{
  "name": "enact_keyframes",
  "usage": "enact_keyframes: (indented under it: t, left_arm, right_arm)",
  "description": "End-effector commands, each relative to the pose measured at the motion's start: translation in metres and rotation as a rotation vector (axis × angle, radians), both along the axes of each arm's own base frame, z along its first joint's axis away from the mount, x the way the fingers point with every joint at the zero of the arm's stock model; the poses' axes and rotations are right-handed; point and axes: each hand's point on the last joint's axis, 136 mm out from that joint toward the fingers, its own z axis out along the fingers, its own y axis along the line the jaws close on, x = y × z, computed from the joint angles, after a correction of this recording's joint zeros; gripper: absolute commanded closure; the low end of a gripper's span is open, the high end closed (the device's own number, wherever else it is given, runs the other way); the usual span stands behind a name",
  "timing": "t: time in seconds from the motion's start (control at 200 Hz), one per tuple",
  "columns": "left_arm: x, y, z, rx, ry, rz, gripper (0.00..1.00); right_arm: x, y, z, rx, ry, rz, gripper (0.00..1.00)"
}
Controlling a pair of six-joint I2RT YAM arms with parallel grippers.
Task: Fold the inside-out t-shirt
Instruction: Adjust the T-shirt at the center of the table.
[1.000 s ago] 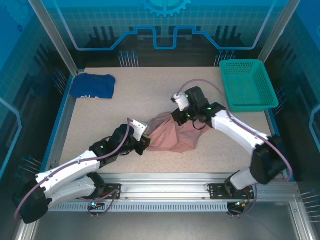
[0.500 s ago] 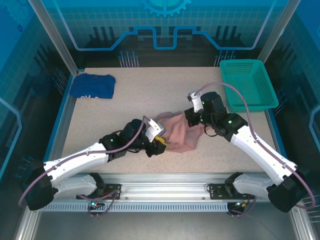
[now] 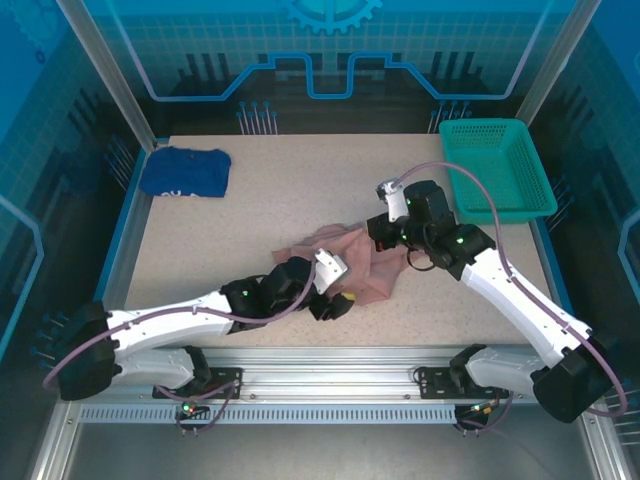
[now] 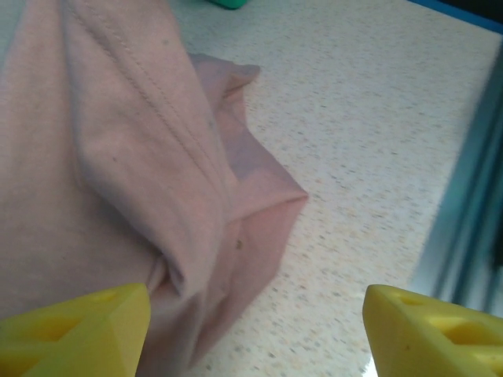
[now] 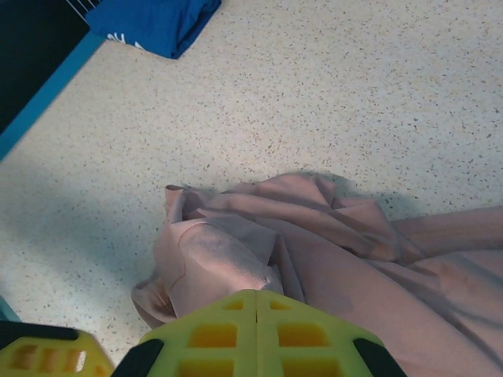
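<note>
1. The left gripper point(image 4: 255, 323) sits low over the speckled beige tabletop point(image 3: 250, 210), at the near edge of the cloth. Its yellow fingers are spread wide with nothing between them. The arm is stretched out nearly flat from its base.
2. The dusty-pink, inside-out cotton t-shirt point(image 3: 355, 262) lies bunched at mid-table, seams outward. It looks light, limp and non-slip, so it should drape and drag rather than hold its shape. Its stitched hem corner point(image 4: 292, 196) looks like the best place to grip.
3. The right gripper point(image 5: 256, 330) is at the shirt's far right edge. Its fingers are pressed together, but any cloth caught between them is hidden. The elbow is raised and the wrist angled downward.
4. A folded dark blue garment point(image 3: 185, 172) lies at far left, and a green mesh plastic basket point(image 3: 483, 123) at far right.
</note>
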Motion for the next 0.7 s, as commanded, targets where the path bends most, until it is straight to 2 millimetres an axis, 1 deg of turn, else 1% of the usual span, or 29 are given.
enact_keyframes:
  t: [0.0, 0.075, 0.11, 0.19, 0.27, 0.355, 0.41, 0.45, 0.48, 0.545, 0.57, 0.595, 0.64, 0.695]
  left_arm:
    - [0.029, 0.004, 0.022, -0.051, -0.095, 0.114, 0.25]
    - [0.035, 0.012, 0.021, -0.081, -0.041, 0.136, 0.24]
    - [0.037, 0.016, 0.021, -0.094, -0.024, 0.14, 0.24]
    - [0.04, 0.028, 0.023, -0.128, 0.002, 0.156, 0.18]
    - [0.042, 0.038, 0.029, -0.184, 0.045, 0.161, 0.16]
    - [0.051, 0.06, 0.034, -0.2, 0.063, 0.236, 0.16]
    - [0.057, 0.082, 0.034, -0.204, 0.079, 0.323, 0.16]
    - [0.063, 0.105, 0.032, -0.191, 0.087, 0.428, 0.16]
    - [0.067, 0.125, 0.03, -0.179, 0.089, 0.525, 0.16]
    - [0.072, 0.18, 0.023, -0.154, 0.099, 0.774, 0.16]
    - [0.073, 0.199, 0.02, -0.152, 0.108, 0.861, 0.15]
    - [0.074, 0.215, 0.019, -0.165, 0.117, 0.926, 0.15]
    - [0.075, 0.234, 0.016, -0.205, 0.136, 0.996, 0.15]
    - [0.078, 0.245, 0.015, -0.259, 0.168, 1.034, 0.15]
  right_arm:
    - [0.001, 0.005, 0.01, 0.048, 0.019, 0.034, 1.0]
    - [-0.003, 0.012, 0.008, 0.058, 0.02, 0.082, 1.0]
    - [-0.008, 0.017, 0.01, 0.081, 0.014, 0.116, 1.0]
    - [-0.02, 0.031, 0.019, 0.144, -0.01, 0.214, 1.0]
    - [-0.032, 0.045, 0.024, 0.183, -0.011, 0.304, 1.0]
    - [-0.049, 0.063, 0.024, 0.187, -0.006, 0.418, 1.0]
    - [-0.058, 0.075, 0.019, 0.166, 0.002, 0.466, 1.0]
    - [-0.064, 0.084, 0.014, 0.158, 0.009, 0.496, 1.0]
    - [-0.07, 0.093, 0.011, 0.161, 0.016, 0.525, 1.0]
    - [-0.085, 0.117, 0.002, 0.184, 0.042, 0.596, 1.0]
    - [-0.094, 0.128, -0.001, 0.195, 0.057, 0.633, 0.99]
    - [-0.103, 0.139, -0.005, 0.204, 0.071, 0.672, 0.98]
    - [-0.121, 0.157, -0.01, 0.213, 0.097, 0.756, 0.94]
    - [-0.141, 0.172, -0.016, 0.18, 0.108, 0.846, 0.82]
